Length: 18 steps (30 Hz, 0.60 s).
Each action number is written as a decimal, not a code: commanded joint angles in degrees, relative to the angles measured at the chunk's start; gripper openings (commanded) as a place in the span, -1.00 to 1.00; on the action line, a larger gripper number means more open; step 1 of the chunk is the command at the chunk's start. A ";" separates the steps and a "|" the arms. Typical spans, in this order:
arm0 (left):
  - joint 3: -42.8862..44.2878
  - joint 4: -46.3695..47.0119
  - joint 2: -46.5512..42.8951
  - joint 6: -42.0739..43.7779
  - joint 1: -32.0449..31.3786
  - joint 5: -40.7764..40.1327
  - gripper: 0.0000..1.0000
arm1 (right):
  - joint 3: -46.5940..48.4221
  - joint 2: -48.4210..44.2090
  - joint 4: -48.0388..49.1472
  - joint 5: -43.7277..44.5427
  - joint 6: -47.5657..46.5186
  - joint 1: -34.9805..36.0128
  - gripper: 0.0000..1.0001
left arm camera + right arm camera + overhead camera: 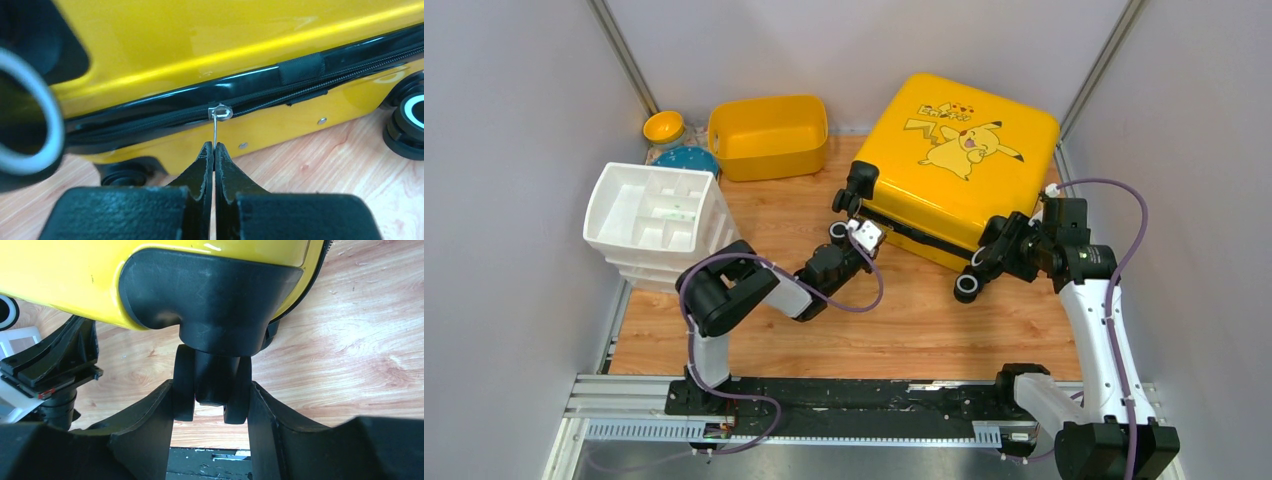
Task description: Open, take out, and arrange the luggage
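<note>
- Luggage (pixel 959 160): yellow hard shell, lying flat with the cartoon print up, upper right of centre in the top view, on the wooden table (pixel 844 330). Wheeled edge faces the bottom of the frame.
- Left gripper (pixel 214 150): jaws fully closed, pinching the thin metal zipper pull (pixel 215 131) between the fingertips. The pull runs straight up to the slider (pixel 220 111) on the black zipper trim, about mid-frame in the left wrist view.
- Zip teeth to the right of the slider look meshed. Left of it I cannot tell.
- In the top view the left gripper (pixel 856 228) sits at the luggage's near left corner, between two wheels.
- Right gripper (pixel 212 392): jaws about half open and clamped on a black twin wheel (pixel 212 375), one finger against each outer face. The wheel hangs under its black corner housing, centre of the right wrist view.
- In the top view the right gripper (pixel 1002 245) is at the near right corner of the luggage. A white-ringed wheel (pixel 967 287) sits free just left of it and lower.
- Yellow tub (pixel 769 135): upper centre-left, apart from the luggage.
- White organiser (pixel 656 215): left side, stacked, just above the left arm's elbow in frame.
- Small yellow bowl (pixel 664 127) and a blue dish (pixel 689 160): upper left, between the organiser and the tub.
</note>
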 commanded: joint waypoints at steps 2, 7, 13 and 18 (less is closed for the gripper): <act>-6.41 6.21 -9.83 -3.64 4.57 1.21 -1.00 | 1.33 -1.08 2.83 1.27 -3.50 -1.71 -1.00; -8.01 1.64 -11.59 -7.76 8.88 2.63 -1.00 | 2.03 -0.91 1.69 2.85 -5.34 -3.55 -1.00; -7.75 -0.56 -11.86 -8.65 12.48 3.25 -1.00 | 2.74 -0.64 0.63 3.38 -7.62 -5.23 -1.00; -6.61 -1.97 -10.98 -8.39 15.91 3.95 -1.00 | 3.35 -0.55 -0.07 4.08 -9.91 -6.19 -1.00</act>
